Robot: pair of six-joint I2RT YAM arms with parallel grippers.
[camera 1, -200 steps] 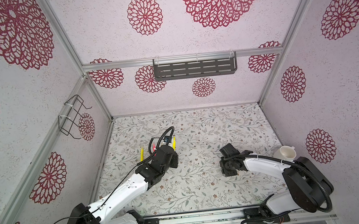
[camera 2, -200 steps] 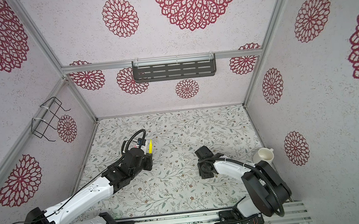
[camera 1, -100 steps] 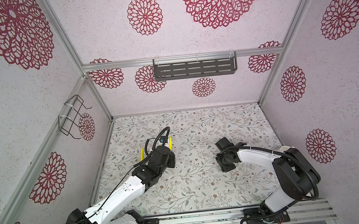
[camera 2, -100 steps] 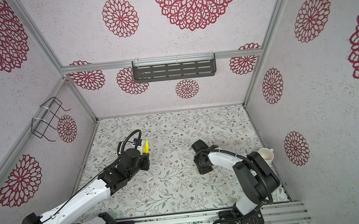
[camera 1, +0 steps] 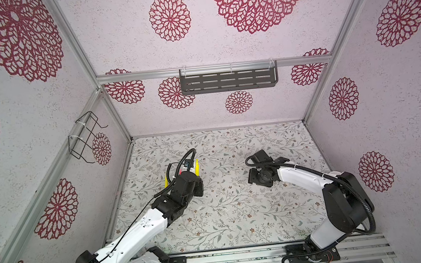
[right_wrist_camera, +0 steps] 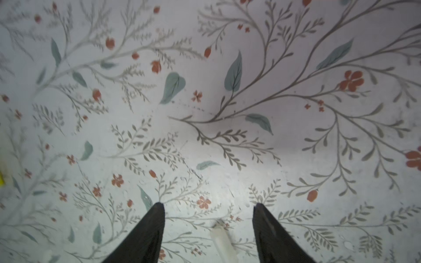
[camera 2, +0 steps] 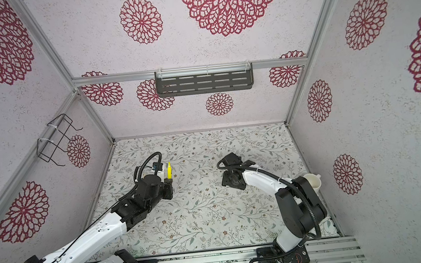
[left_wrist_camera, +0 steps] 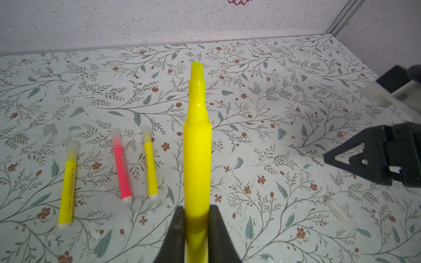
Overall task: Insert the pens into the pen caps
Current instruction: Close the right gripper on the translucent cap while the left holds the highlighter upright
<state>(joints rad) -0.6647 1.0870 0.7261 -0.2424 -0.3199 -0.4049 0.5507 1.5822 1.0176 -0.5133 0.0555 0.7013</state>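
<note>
Capped pens (left_wrist_camera: pixel 121 166), three: lay side by side on the desk (left_wrist_camera: pixel 273 91), apparently finished.
Fourth pen (left_wrist_camera: pixel 197 148), yellow, uncapped: was clamped in left gripper (left_wrist_camera: pixel 197 206), tip forward for insertion.
Pen cap (right_wrist_camera: pixel 222 241), clear: lay flat between right gripper (right_wrist_camera: pixel 208 204)'s parted jaws, seemingly awaiting pickup.

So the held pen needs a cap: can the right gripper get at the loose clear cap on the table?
Probably yes: the right gripper stands open over the clear cap, which lies bare on the table between its fingers.
</note>
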